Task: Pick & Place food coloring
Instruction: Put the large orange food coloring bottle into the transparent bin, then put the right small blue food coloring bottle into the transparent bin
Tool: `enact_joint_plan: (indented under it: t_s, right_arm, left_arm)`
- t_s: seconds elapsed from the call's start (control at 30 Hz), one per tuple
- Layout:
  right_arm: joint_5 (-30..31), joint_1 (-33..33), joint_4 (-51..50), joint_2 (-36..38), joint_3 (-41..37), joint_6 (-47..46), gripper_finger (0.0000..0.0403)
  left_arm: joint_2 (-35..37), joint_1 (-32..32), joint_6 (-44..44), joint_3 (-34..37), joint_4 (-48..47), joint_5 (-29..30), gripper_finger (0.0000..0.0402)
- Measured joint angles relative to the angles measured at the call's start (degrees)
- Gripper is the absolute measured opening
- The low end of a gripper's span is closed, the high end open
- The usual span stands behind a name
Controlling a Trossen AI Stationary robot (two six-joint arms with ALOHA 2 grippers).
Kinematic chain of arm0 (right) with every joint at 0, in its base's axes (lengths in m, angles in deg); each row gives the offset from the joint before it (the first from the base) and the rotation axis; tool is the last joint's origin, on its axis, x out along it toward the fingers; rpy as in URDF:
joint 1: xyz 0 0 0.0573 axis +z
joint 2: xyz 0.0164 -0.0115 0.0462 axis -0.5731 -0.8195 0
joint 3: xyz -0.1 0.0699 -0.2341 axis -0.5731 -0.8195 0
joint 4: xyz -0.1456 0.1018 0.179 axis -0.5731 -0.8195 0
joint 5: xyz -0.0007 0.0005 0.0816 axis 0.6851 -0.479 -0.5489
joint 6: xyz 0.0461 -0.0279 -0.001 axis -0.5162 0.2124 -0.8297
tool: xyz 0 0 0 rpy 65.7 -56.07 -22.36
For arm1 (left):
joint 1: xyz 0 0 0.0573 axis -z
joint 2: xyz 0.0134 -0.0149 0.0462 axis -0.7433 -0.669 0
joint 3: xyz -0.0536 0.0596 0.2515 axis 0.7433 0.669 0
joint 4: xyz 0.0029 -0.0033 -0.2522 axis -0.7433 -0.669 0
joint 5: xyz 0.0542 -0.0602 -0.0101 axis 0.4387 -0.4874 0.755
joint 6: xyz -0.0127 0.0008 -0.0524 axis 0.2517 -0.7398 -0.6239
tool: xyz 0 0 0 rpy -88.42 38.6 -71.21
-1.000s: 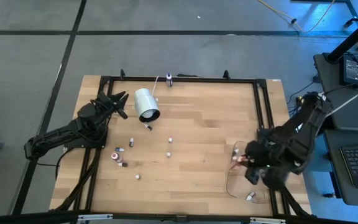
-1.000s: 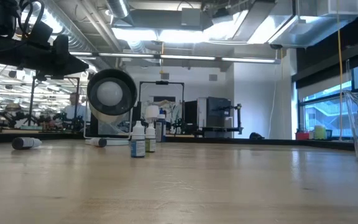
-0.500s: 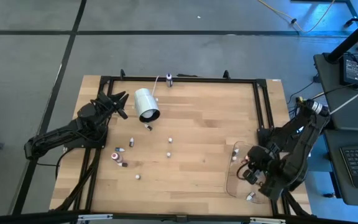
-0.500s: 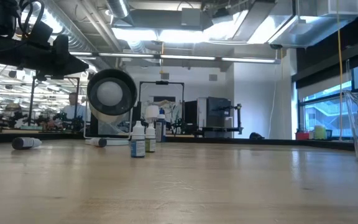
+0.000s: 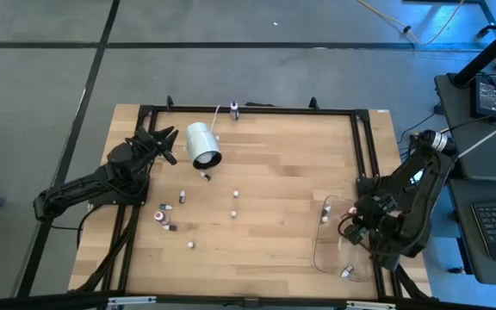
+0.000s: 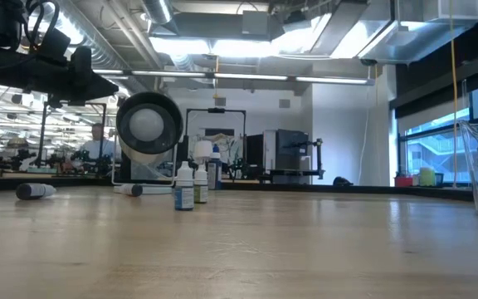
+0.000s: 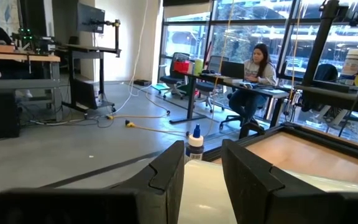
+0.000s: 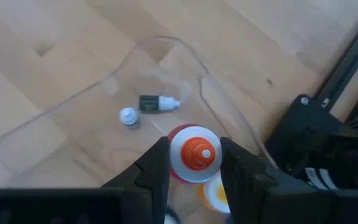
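Wooden tabletop: pale planks inside a dark metal frame, with both arms mounted at its sides.
Right gripper: hangs over the clear container at the table's right edge, near the front right corner; its two dark fingers press on either side of a small bottle.
Held bottle: red body with an orange cap on a white collar, pinched between the right gripper's fingers and seen cap-on in the right wrist view.
Clear container: transparent tub with rounded walls, standing on the tabletop against the right frame rail.
Bottles in the container: one dark bottle with a white tip lies on its side on the floor of the tub; a second one stands just beside it, white cap up.
Left gripper: rests at the left edge near the back left corner, fingers a little apart with nothing between them, pointing at the white cylinder.
White cylinder: a lamp head held up off the tabletop on a wire stand near the back left corner, just beside the left gripper's tips.
Loose food coloring: tiny bottles scattered over the left half of the tabletop, some upright, some lying; a pair near the left edge, others towards the middle, one nearer the front edge.
Back-edge bottle: stands alone at the back rail.
Low view: two upright bottles stand close together.
Room beyond: a person sits at a desk.
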Motion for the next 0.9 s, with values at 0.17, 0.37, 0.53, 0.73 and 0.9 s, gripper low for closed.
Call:
enact_joint_plan:
  t_s: [0.17, 0.37, 0.53, 0.73, 0.9]
  right_arm:
    - [-0.2, 0.0, 4.0, 1.8, -4.8, 0.0, 0.0122]
    - [-0.7, 0.0, 8.1, 2.7, -8.7, 0.1, 0.0122]
    - [-2.2, 0.0, 8.0, 2.7, -10.6, 0.2, 0.0136]
    - [-2.2, 0.0, 8.1, 2.7, -10.8, 0.4, 0.0167]
    - [-2.7, 0.0, 8.1, 2.7, -10.8, 0.5, 0.0173]
  left_arm:
    - [0.0, 0.0, 0.0, 0.0, 0.0, 0.0, 0.0104]
    - [0.0, 0.0, 0.0, 0.0, 0.0, 0.0, 0.0104]
    - [0.0, 0.0, 0.1, 0.0, 0.0, 0.0, 0.0104]
    - [0.0, 0.0, 0.2, 0.0, 0.0, 0.0, 0.0104]
    - [0.0, 0.0, 0.2, 0.0, 0.0, -0.1, 0.0104]
